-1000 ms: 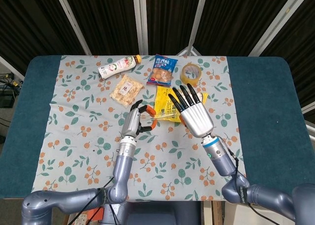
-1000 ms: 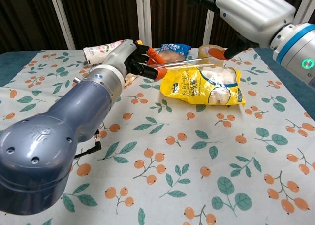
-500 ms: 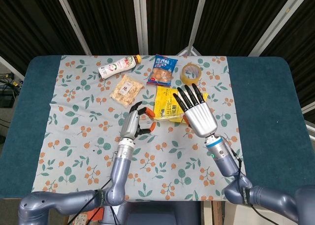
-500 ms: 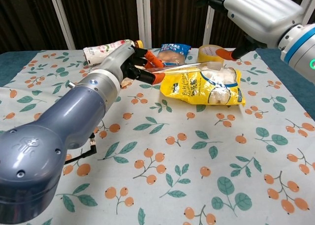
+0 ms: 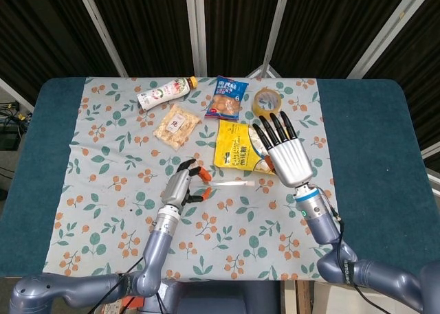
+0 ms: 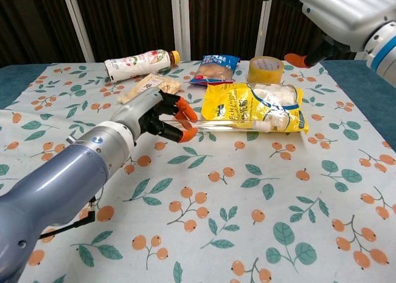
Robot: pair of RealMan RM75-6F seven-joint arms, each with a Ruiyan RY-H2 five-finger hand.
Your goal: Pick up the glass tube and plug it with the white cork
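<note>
My left hand (image 5: 181,189) (image 6: 154,114) pinches the left end of the glass tube (image 5: 229,183) (image 6: 223,126) between its orange-tipped fingers. The clear tube lies level, low over the flowered cloth, pointing right along the near edge of the yellow bag. A white cork (image 5: 250,183) (image 6: 265,127) sits in the tube's right end. My right hand (image 5: 285,153) (image 6: 339,9) hovers open above the yellow bag, fingers spread, holding nothing and apart from the tube.
A yellow snack bag (image 5: 237,146) (image 6: 253,103) lies just behind the tube. Further back are a yogurt bottle (image 5: 163,93), a small cracker packet (image 5: 177,126), a blue packet (image 5: 227,97) and a tape roll (image 5: 267,103).
My left hand has come down and nearer with the tube, from over the yellow bag to low over the cloth. My right hand has drawn off to the right, leaving the cork in the tube's end.
</note>
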